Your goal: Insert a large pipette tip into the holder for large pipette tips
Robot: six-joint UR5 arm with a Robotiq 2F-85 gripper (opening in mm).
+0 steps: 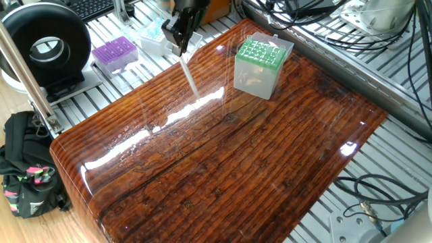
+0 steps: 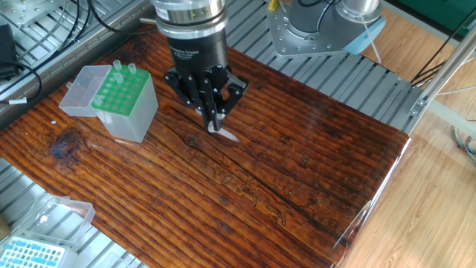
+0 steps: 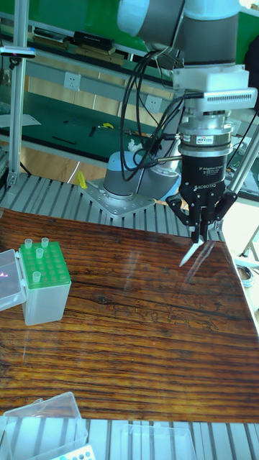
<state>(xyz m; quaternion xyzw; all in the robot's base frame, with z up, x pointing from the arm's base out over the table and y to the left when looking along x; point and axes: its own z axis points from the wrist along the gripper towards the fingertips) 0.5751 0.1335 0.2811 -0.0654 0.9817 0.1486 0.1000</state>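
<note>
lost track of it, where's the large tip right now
The tip hangs tilted from the shut gripper, above the table, off to the right of the green-topped holder in the tall view.

Bright, even indoor light; glare on the glossy wood is the main problem.
One fixed view: long white glare streaks run across the surface [image 1: 223, 169] from its left corner toward the middle, plus a small hot spot near the right edge; the large pipette tip [image 1: 189, 75] half washes out against them. The other fixed view: surface reads matte, soft shadow under the hand [image 2: 212, 123], tip there slightly blurred. Tall fixed view: sharp, pale reflection along the far edge of the surface, background bright at right. The green top of the holder for large pipette tips [image 3: 44, 272] is crisp, not overexposed.
</note>
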